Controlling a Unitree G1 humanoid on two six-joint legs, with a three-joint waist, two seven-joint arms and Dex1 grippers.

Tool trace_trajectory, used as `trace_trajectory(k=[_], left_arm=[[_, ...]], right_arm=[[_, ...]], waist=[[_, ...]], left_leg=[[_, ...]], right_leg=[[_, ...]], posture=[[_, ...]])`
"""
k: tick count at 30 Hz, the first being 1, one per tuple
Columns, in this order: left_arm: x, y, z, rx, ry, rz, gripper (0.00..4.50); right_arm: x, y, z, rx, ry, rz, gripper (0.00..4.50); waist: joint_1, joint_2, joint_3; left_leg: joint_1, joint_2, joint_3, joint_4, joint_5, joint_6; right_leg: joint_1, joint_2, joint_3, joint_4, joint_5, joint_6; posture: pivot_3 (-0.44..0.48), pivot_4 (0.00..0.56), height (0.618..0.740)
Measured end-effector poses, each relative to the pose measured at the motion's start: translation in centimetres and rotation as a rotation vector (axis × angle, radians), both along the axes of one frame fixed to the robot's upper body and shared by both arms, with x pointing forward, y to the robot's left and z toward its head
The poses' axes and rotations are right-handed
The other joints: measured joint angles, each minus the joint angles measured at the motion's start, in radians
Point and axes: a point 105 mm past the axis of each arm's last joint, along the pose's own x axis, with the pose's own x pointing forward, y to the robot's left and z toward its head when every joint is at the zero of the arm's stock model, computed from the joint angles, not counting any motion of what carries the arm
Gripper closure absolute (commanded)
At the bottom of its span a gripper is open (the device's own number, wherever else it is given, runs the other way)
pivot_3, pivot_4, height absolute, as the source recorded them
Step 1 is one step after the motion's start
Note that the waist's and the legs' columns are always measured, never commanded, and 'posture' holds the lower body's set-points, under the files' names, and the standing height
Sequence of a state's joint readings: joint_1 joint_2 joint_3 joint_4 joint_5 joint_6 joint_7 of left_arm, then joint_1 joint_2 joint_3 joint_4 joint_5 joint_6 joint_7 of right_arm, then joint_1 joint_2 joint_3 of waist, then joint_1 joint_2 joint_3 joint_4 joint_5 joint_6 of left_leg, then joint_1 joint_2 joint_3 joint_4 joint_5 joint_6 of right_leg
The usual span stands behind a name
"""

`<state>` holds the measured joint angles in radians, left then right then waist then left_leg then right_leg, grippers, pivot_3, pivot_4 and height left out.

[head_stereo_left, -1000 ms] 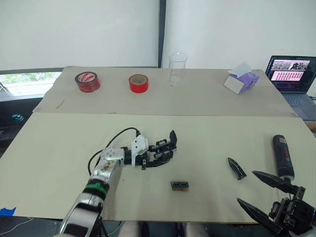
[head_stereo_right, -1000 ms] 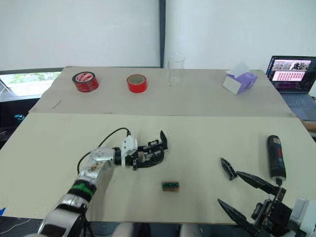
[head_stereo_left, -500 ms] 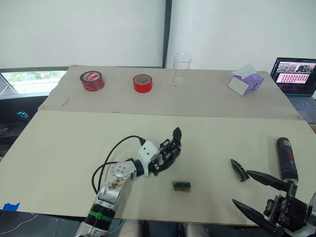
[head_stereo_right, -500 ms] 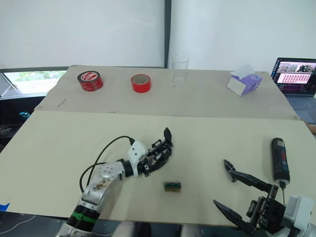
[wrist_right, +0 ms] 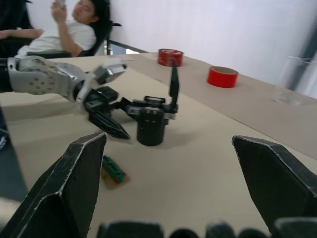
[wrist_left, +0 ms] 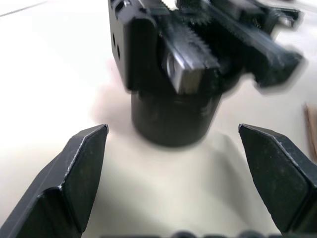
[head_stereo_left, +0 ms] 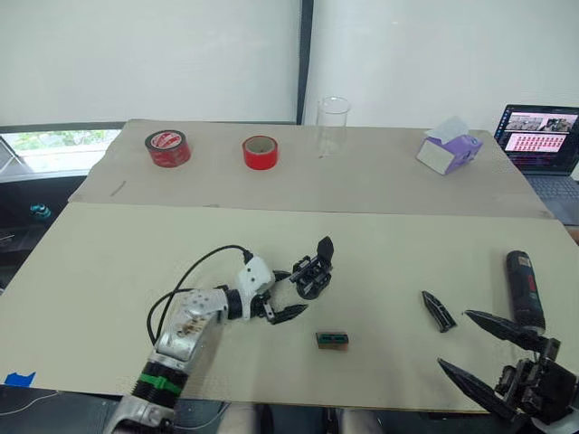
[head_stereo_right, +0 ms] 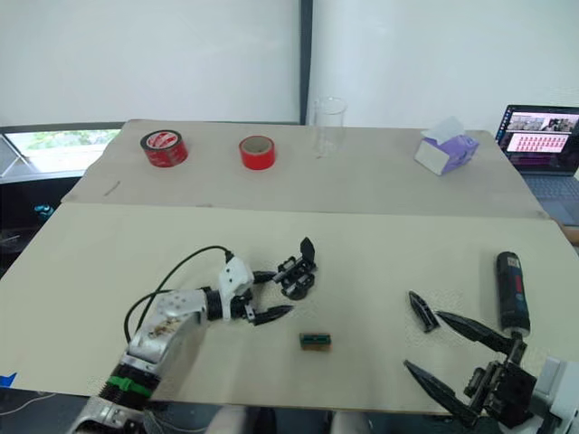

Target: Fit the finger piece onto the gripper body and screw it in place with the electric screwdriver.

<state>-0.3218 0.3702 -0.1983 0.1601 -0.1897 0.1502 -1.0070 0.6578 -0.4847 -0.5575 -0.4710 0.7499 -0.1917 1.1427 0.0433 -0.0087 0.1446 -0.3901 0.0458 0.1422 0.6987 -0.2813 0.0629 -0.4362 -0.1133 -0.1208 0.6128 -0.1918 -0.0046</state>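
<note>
Gripper body (head_stereo_left: 312, 270) upright mid-tabletop, likely ready for fitting; left tool (head_stereo_left: 288, 295) wide, just beside it. Right tool (head_stereo_left: 493, 357) wide at near right corner, near finger piece (head_stereo_left: 437, 310) and electric screwdriver (head_stereo_left: 522, 289).

Two red tape rolls (head_stereo_left: 167, 147) (head_stereo_left: 260, 152), a clear beaker (head_stereo_left: 332, 127) and a purple-and-white box (head_stereo_left: 447, 150) line the table's far side, an open laptop (head_stereo_left: 541, 145) beyond, a green-and-brown block (head_stereo_left: 332, 340) nearer
</note>
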Motion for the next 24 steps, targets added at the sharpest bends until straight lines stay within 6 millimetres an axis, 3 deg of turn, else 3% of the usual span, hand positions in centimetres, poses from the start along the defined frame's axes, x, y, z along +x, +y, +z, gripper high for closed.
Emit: trace_trajectory(k=[5,11,16,19,22,24], left_arm=[[1.4,0.5,0.3,0.008,-0.011,-0.133,0.06],[2.5,-2.3,1.1,-0.017,-0.028,-0.342,0.06],[2.7,-3.6,0.4,0.014,-0.023,-0.418,0.06],[2.8,-3.7,0.2,0.036,-0.041,-0.436,0.86],[2.9,-3.5,0.2,0.029,-0.069,-0.431,2.17],[2.8,-3.4,0.1,0.025,-0.09,-0.431,2.16]], right_arm=[[-0.4,-0.3,-0.4,0.0,0.024,-0.062,0.0],[-0.8,0.0,-0.4,-0.003,0.032,-0.077,0.0],[-1.3,0.2,-0.4,-0.007,0.052,-0.078,0.0],[-1.5,0.4,-0.5,-0.012,0.058,-0.07,0.0],[-1.6,0.4,-0.4,-0.014,0.061,-0.067,0.0],[-1.6,0.4,-0.4,-0.015,0.059,-0.065,0.0]], waist=[[-0.001,0.0,0.0],[-0.003,-0.001,0.0],[-0.009,-0.001,0.001],[-0.009,-0.001,0.001],[-0.011,-0.001,0.001],[-0.013,-0.001,0.001]], left_leg=[[-0.001,0.0,0.0,0.0,0.0,0.001],[-0.002,-0.001,0.0,0.001,0.0,0.001],[-0.002,-0.001,0.0,0.001,0.0,0.001],[-0.002,-0.001,0.0,0.002,0.0,0.001],[-0.002,-0.001,0.0,0.001,0.0,0.001],[-0.002,-0.001,0.0,0.001,0.0,0.001]], right_leg=[[0.0,0.0,0.0,-0.001,0.0,0.0],[0.0,0.0,0.0,-0.001,0.0,0.001],[0.0,0.001,0.0,0.0,0.0,0.001],[0.0,0.001,0.0,0.0,0.0,0.001],[0.0,0.001,0.0,0.0,0.0,0.001],[0.0,0.001,0.0,0.0,0.0,0.001]], posture=[[0.0,0.15,0.74],[0.0,0.15,0.74],[0.0,0.15,0.74],[0.0,0.15,0.74],[0.0,0.15,0.74],[0.0,0.15,0.74]])
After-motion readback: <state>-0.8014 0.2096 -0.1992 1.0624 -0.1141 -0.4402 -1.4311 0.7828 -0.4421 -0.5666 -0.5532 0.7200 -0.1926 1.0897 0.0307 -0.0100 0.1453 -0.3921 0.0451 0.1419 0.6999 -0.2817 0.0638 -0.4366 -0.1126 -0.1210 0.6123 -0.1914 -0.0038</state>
